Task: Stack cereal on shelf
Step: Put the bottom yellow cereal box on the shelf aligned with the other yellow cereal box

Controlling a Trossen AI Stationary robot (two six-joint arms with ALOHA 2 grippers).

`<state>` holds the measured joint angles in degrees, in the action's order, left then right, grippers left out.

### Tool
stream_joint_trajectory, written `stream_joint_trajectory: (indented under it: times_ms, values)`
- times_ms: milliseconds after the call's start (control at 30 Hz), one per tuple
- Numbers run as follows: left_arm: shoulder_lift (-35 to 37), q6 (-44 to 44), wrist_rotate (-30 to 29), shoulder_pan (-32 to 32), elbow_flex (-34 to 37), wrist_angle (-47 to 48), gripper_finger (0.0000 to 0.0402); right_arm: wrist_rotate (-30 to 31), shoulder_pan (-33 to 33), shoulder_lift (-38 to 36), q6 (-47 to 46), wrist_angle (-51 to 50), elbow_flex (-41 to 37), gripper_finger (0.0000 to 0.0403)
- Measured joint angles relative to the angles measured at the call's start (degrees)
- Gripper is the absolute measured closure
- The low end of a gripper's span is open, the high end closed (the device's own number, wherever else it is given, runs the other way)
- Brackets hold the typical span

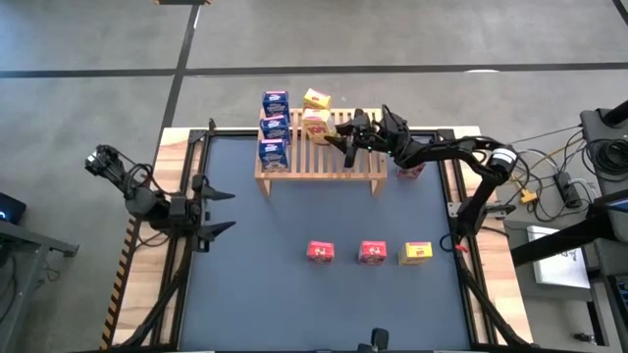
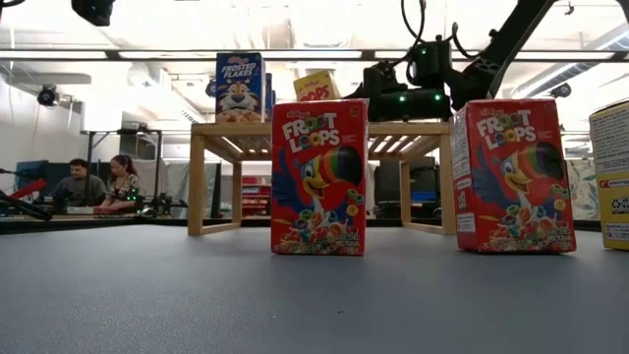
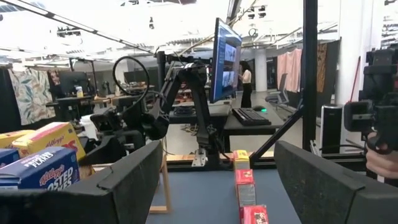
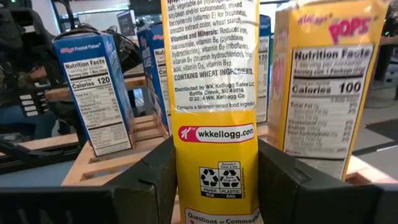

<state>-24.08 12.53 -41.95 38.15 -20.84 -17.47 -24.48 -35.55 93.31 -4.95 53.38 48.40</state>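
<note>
The wooden shelf (image 1: pixel 319 162) stands at the table's far middle. Three blue cereal boxes (image 1: pixel 274 127) stand in a row on its left end. Right of them is a yellow box (image 1: pixel 316 98) at the far edge, and a second yellow box (image 4: pixel 214 93) is in my right gripper (image 1: pixel 339 135), which is shut on it over the shelf top. My left gripper (image 1: pixel 221 211) waits open at the table's left edge, holding nothing. Whether the held box's base touches the slats is hidden. My right gripper pinches the yellow box low down (image 4: pixel 214 171), one finger (image 4: pixel 152 180) on each broad face, its narrow printed side toward the wrist. The fingers come about level from the table's right. The box stands nearly upright beside the other yellow box (image 4: pixel 323 87).
Two red boxes (image 1: pixel 320 252) (image 1: pixel 372 252) and a yellow one (image 1: pixel 416 253) stand in a row on the near part of the table. Another red box (image 1: pixel 410 170) sits off the shelf's right end, under my right arm. People (image 2: pixel 98 182) sit far behind the table.
</note>
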Motion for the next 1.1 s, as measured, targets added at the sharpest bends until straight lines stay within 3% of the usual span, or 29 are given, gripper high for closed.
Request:
stream_joint_trajectory:
  times_ms: [1100]
  values:
    - [-0.96,-0.02,-0.01,0.00,0.00,-1.03,0.0109,1.11,-2.16,-2.02,3.01,-2.27,-0.02,0.0245]
